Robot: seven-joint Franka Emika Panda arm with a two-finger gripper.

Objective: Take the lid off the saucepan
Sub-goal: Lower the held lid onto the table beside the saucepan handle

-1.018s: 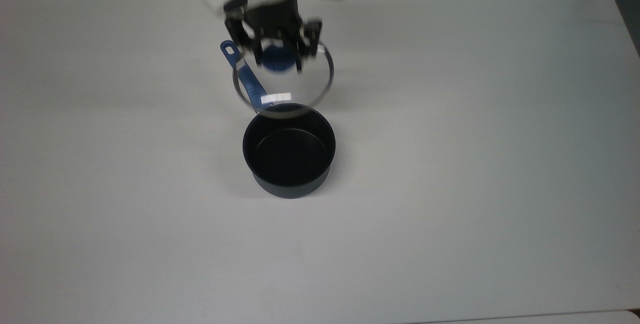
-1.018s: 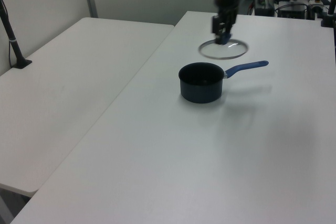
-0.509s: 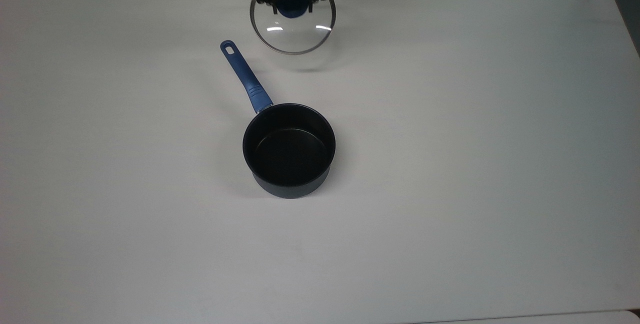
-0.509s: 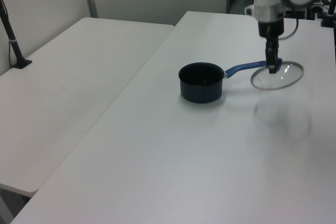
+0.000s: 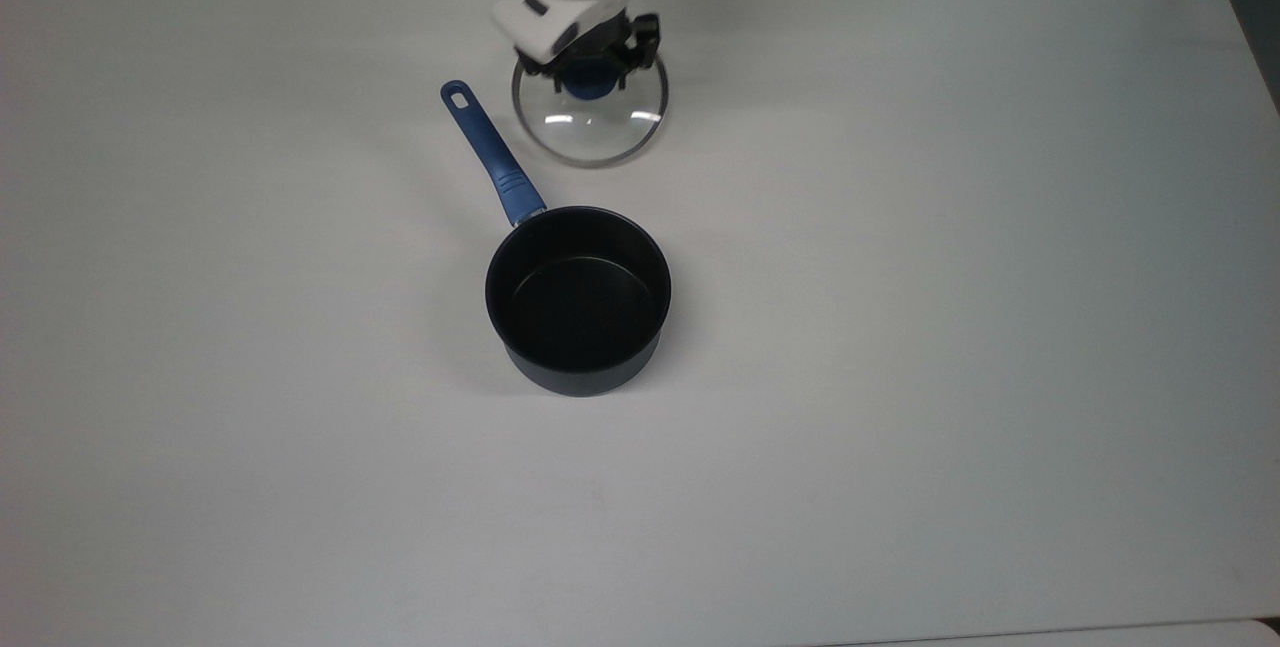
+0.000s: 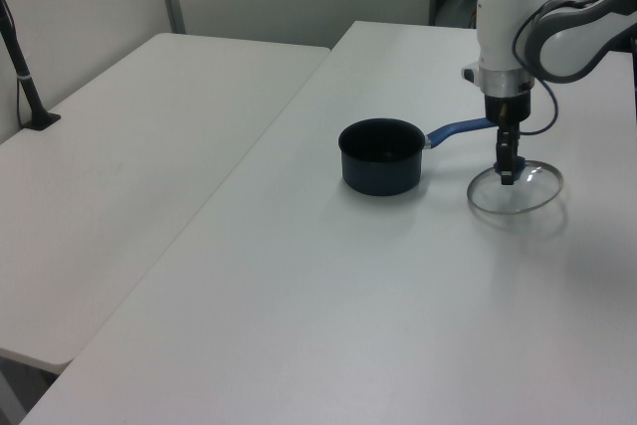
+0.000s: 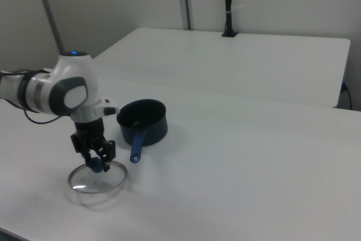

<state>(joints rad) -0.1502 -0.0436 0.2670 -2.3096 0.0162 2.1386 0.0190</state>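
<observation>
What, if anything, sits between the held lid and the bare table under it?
Nothing visible does. The gripper holds the lid by its blue knob, low over bare table, apart from the saucepan and its handle.

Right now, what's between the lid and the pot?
In the top view, only bare white table separates the lid from the pot; the pot's blue handle runs alongside.

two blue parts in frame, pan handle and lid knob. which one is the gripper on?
The lid's blue knob: the gripper straddles it, at the centre of the glass lid. The saucepan's long blue handle lies free beside it.
</observation>
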